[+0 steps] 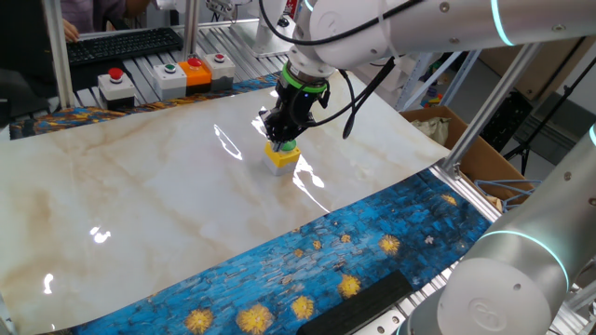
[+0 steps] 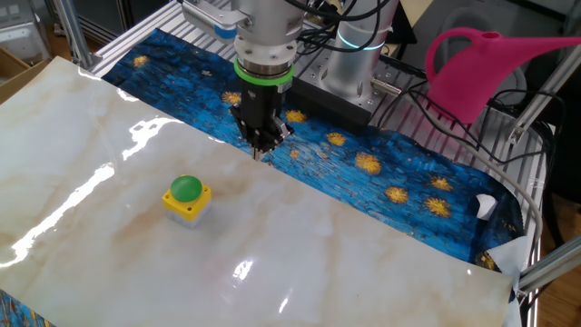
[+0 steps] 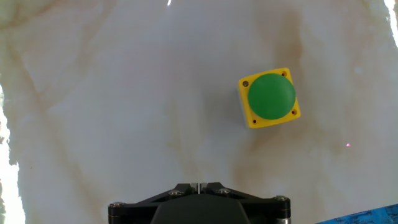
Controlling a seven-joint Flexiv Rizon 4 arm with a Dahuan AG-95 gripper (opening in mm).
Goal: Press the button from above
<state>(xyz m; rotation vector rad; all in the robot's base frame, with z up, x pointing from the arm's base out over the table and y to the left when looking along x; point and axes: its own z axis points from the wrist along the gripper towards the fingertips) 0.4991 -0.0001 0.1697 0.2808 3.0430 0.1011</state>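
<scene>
The button, a green dome on a small yellow cube, stands on the marble-patterned tabletop. It also shows as the button and, in the hand view, as the button, ahead and to the right of the fingertips. My gripper hangs above the table, off to one side of the button and not touching it. In the hand view the gripper has its two fingertips pressed together with nothing between them, so it is shut. In one fixed view the gripper partly overlaps the button.
Grey boxes with red and green buttons and an orange box sit at the back edge beside a keyboard. A cardboard box stands off the table's end. A pink watering can and a blue starry cloth lie beyond the marble.
</scene>
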